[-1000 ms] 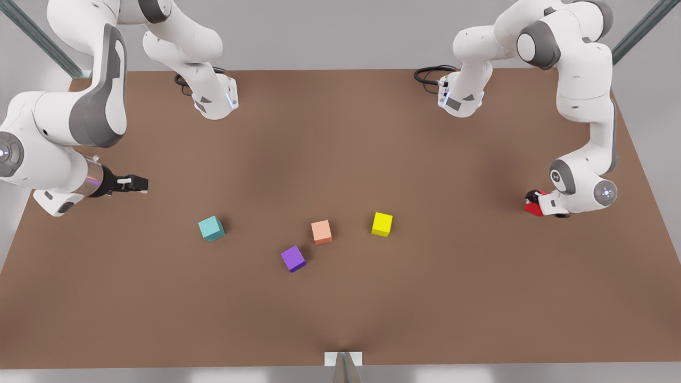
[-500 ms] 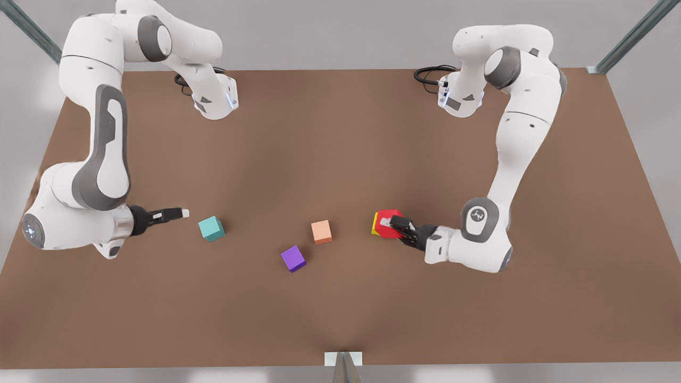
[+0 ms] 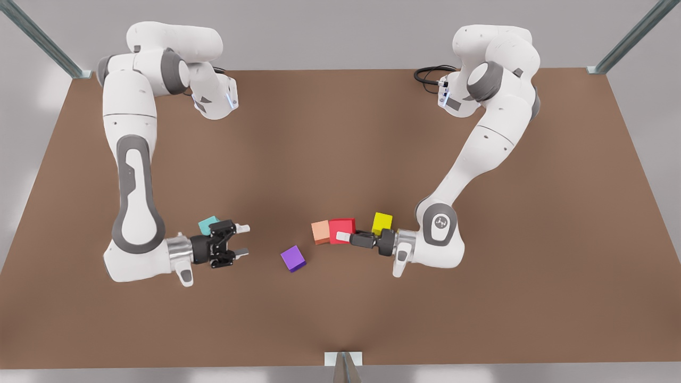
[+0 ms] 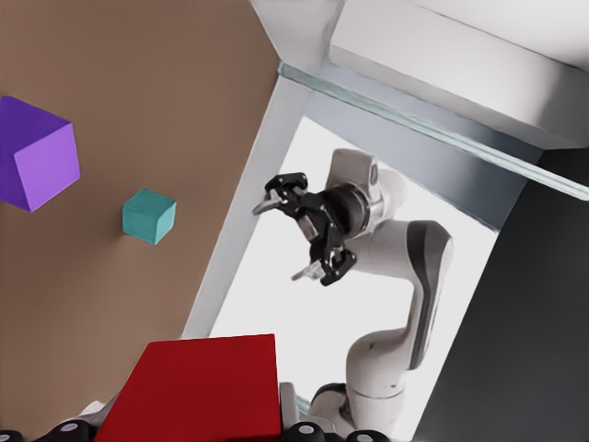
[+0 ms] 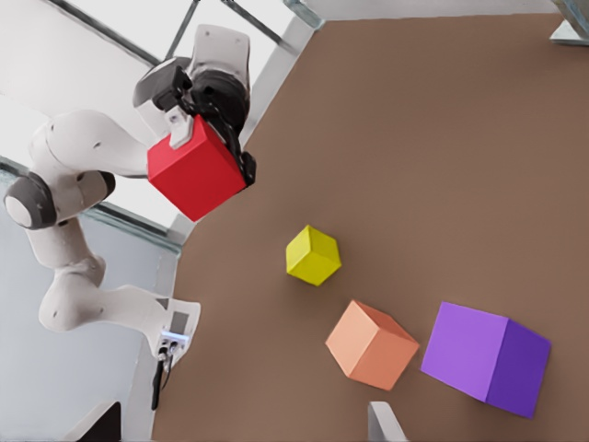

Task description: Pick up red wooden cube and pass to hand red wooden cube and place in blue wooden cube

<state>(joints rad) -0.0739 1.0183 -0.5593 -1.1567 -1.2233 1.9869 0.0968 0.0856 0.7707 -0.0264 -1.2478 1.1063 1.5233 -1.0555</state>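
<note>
Red wooden cube [image 3: 341, 230] sat clamped in the left hand [image 3: 345, 236] - the slim black one on the arm at the front view's right, reaching in level toward the middle of the tabletop [image 3: 340, 138]. In the left wrist view the cube [image 4: 198, 387] lay close under the camera, between that hand's fingers. Seen from the right wrist view, the cube [image 5: 196, 168] was pinched on two opposite faces and was raised off the tabletop. In the front view it lined up just beside a salmon-orange cube [image 3: 320, 232], their edges overlapping in the picture, with a yellow cube [image 3: 382, 223] near the left hand's wrist.

Facing it from the front view's left was the right hand [image 3: 242, 240], the black linkage-fingered one, with its pale tips spread wide and nothing between them. The left wrist view caught it head-on [image 4: 285, 238], likewise gaping. The two hands pointed at each other but were well apart, and a purple cube [image 3: 293, 258] lay on the tabletop between them, a little nearer the front edge.

The blue wooden cube [image 3: 207, 224] rested on the tabletop just behind the right hand's knuckles - partly hidden by them in the front view, and plain to see in the left wrist view [image 4: 148, 216].
</note>
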